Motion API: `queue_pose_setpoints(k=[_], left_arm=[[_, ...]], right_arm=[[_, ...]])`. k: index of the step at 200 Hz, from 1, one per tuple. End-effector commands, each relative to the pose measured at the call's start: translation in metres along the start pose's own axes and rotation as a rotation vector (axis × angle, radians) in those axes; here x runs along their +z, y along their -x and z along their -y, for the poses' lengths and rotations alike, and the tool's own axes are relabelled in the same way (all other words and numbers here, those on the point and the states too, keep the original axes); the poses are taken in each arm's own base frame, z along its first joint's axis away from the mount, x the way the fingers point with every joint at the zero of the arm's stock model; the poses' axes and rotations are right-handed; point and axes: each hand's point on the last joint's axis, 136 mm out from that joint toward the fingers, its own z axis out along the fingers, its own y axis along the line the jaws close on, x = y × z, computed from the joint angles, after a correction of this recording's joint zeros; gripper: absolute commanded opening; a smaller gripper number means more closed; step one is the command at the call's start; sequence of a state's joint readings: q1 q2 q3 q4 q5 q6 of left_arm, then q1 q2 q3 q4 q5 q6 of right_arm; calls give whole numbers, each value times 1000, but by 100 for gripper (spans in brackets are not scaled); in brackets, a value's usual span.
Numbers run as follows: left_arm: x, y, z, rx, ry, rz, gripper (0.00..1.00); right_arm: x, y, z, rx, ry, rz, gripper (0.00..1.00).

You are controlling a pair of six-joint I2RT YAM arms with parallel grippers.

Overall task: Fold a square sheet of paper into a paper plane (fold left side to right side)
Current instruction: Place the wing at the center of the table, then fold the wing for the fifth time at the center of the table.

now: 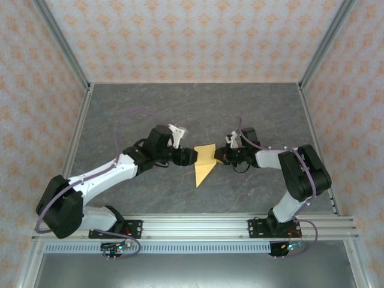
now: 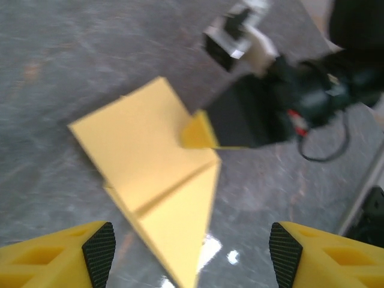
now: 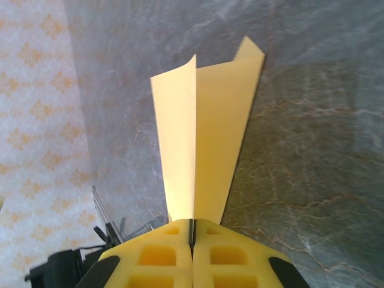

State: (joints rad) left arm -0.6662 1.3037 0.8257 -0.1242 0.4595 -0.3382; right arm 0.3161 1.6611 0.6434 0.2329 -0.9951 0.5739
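A: Paper plane [image 1: 204, 163] where?
B: Mid table [image 1: 132, 120], btw both arms, tip twd near edge.
A: Pincers?
B: R pincer [image 3: 192, 228] clamped on its right edge; L pincer [image 2: 192, 252] wide, just left of it.

At frame centre, on a grey marbled table [image 1: 150, 102], yellow paper [image 1: 204, 165] — folded to a pointed shape, wide end toward the top, sharp tip toward the bottom and slightly left. From the lower left, left arm [image 1: 108, 174], white and black, reaching up and right; left gripper [image 1: 193, 157] just beside the paper's left edge. From the lower right, right arm [image 1: 294, 174] bent back toward centre; right gripper [image 1: 218, 157] at the paper's right edge — contact itself too small to make out. Both bases on an aluminium rail [image 1: 198, 227] along the bottom. Patterned walls [image 1: 192, 36] at the top and both sides.
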Motion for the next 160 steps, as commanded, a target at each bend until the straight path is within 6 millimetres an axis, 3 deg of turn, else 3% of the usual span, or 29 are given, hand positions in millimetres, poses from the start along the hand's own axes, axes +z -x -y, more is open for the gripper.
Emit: queue_pose_setpoints(k=[1,42,68,160], left_arm=[[9,-36,-4,43,103,-77,71],[38,-63,20,99,151,-144,71],[57,-72,25,126,202,-197,71],[86,-86,10,224,456,-312,63]], right_arm=[[2,6,4,85,-40,23,7],[-2,3,3,96,-68,24,7],[-5,2,1,95,-78,24,7],[-5,3,-2,104,-83,15,7]])
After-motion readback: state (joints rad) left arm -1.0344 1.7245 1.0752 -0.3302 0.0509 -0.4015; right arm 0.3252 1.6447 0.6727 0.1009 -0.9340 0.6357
